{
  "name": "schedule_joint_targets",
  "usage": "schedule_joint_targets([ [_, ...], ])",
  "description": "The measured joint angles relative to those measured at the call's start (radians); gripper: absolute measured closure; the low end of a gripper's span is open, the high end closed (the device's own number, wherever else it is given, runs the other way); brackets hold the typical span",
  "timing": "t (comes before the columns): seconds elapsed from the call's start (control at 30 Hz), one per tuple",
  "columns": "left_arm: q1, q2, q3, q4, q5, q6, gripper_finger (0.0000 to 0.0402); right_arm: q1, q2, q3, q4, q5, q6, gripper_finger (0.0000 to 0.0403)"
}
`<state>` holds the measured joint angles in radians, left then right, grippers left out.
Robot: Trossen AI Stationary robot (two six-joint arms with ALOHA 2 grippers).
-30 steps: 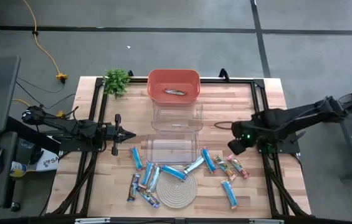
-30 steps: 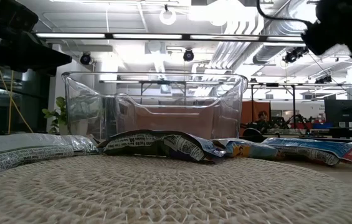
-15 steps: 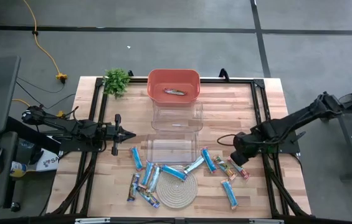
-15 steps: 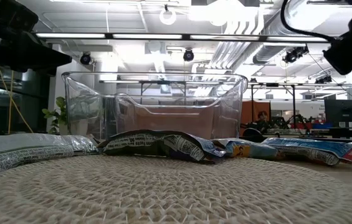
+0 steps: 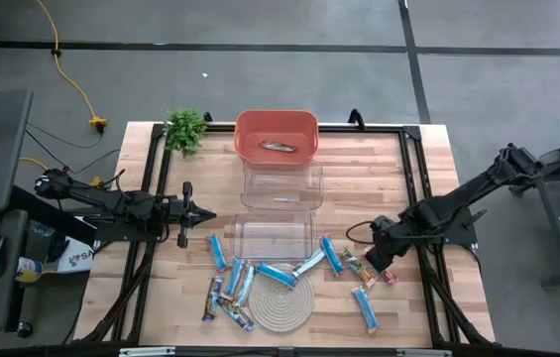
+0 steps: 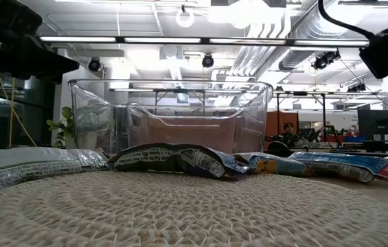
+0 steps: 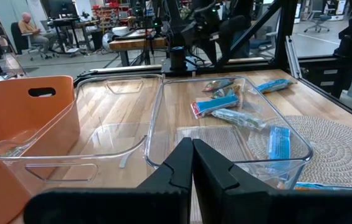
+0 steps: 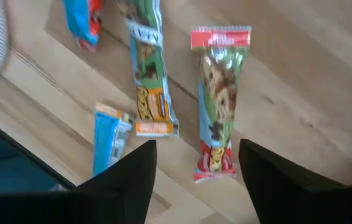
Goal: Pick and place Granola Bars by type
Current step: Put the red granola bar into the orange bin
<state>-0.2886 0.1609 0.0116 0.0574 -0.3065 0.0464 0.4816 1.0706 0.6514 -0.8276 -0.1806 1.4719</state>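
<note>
Right wrist view: right hand (image 8: 191, 165) spread, seemingly above red-ended granola bar (image 8: 218, 102).

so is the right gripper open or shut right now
Open. In the right wrist view the right gripper hangs over the red-topped bar, its dark fingers spread wide, nothing between them.
</note>
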Motion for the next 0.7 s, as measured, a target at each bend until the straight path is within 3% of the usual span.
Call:
schedule_joint_targets([
  [0.3, 0.000, 0.000, 0.000, 0.000, 0.000, 0.000, 0.0394, 0.083, 0.115, 0.000, 0.012, -0.061, 0.046, 0.0171],
  [0.7, 0.000, 0.000, 0.000, 0.000, 0.000, 0.000, 0.0394, 0.122, 0.272, 0.000, 0.078, -0.051, 0.076, 0.0171],
])
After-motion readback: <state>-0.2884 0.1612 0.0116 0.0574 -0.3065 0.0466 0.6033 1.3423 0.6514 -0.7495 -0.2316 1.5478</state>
